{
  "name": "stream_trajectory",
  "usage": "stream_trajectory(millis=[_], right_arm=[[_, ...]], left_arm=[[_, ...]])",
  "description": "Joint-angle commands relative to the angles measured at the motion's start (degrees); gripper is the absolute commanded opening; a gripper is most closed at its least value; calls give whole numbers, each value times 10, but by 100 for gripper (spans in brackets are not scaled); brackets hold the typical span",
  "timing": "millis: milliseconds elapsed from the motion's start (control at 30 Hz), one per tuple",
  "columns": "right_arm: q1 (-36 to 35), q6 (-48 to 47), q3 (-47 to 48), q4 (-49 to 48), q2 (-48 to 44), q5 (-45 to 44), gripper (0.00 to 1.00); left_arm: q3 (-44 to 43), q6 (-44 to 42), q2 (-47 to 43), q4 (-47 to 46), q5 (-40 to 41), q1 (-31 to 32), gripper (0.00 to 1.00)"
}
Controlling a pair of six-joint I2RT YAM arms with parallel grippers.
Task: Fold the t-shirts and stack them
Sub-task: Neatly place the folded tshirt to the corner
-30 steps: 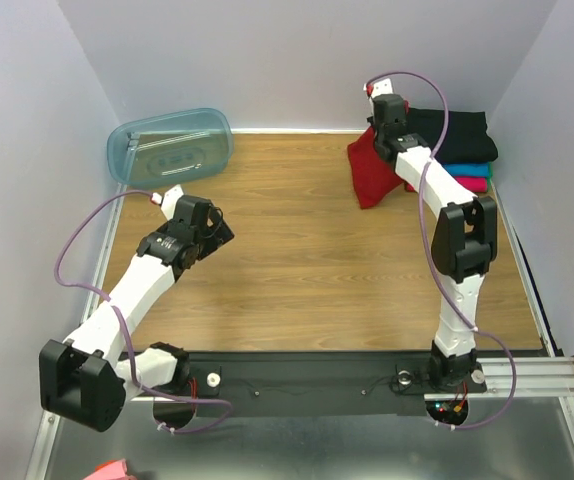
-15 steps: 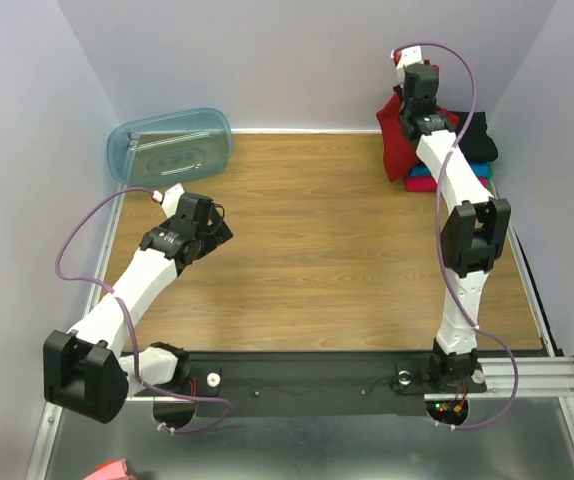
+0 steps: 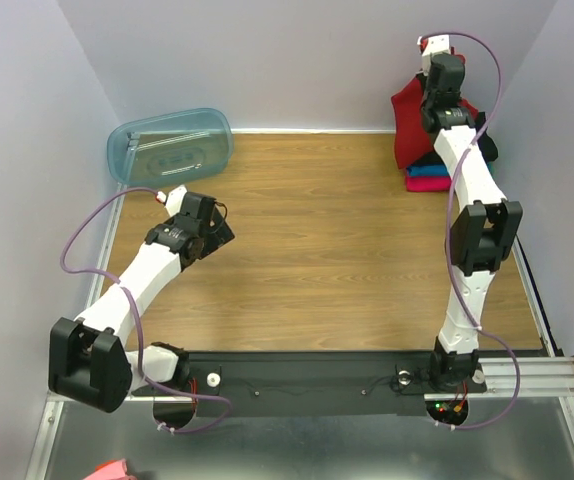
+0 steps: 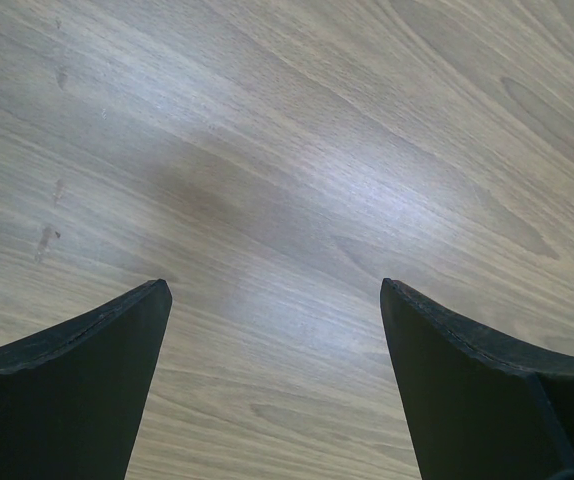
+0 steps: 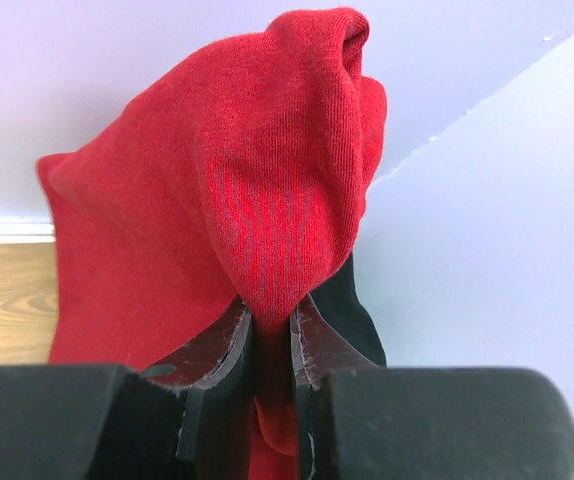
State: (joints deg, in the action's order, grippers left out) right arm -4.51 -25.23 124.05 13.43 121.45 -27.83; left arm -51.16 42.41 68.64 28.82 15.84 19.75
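My right gripper [image 5: 272,310] is shut on a bunched fold of the deep red t-shirt [image 5: 217,220], which hangs from it in the air. In the top view this gripper [image 3: 435,100] is raised at the far right corner, with the red t-shirt [image 3: 409,128] draped over the stack below. That stack shows a black t-shirt [image 3: 487,145], a teal one [image 3: 437,170] and a magenta one [image 3: 435,185] at the bottom. The black cloth [image 5: 359,315] also shows behind the right fingers. My left gripper [image 4: 275,290] is open over bare wood, on the table's left side [image 3: 215,232].
A translucent pale blue tub [image 3: 170,145] lies at the far left of the wooden table [image 3: 317,250]. Walls close in the back and both sides. A metal rail runs along the right edge [image 3: 527,290].
The right arm has lifted the red t-shirt off the table and carried it right and back, over the stack. The left arm has barely shifted.
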Motion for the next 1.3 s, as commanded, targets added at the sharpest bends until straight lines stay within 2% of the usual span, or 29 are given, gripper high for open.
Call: stream_trajectory(millis=[0, 400, 567, 600, 633, 667, 700, 733, 867, 1000, 1100, 1267], right_arm=[[21, 12, 37, -46, -3, 15, 0], [92, 32, 62, -53, 61, 82, 0], [118, 35, 106, -65, 117, 60, 0], [123, 40, 115, -68, 134, 59, 5], [127, 47, 117, -73, 141, 54, 16], [136, 55, 129, -75, 153, 47, 54], [139, 61, 132, -79, 157, 39, 84], [142, 68, 134, -82, 159, 37, 100], [149, 91, 122, -89, 137, 30, 100], [149, 154, 56, -83, 59, 82, 100], [148, 225, -55, -71, -32, 167, 100], [148, 362, -258, -68, -203, 228, 100]], left_arm=[[-29, -8, 9, -15, 2, -3, 98], [-40, -8, 33, -15, -5, -3, 98], [-45, -7, 40, -13, -3, -4, 98], [-47, -7, 40, -10, -3, -4, 98], [-47, -6, 42, -9, -2, -4, 98], [-49, -5, 42, -7, -2, -4, 98], [-50, -5, 44, -5, -2, -4, 98], [-52, -5, 42, -5, -3, -4, 98], [-56, -7, 33, -1, -5, -4, 98], [-61, -17, 16, -5, -9, -4, 98], [-63, -22, 3, -11, -12, -4, 98], [-53, -30, -33, -34, -41, -4, 98]])
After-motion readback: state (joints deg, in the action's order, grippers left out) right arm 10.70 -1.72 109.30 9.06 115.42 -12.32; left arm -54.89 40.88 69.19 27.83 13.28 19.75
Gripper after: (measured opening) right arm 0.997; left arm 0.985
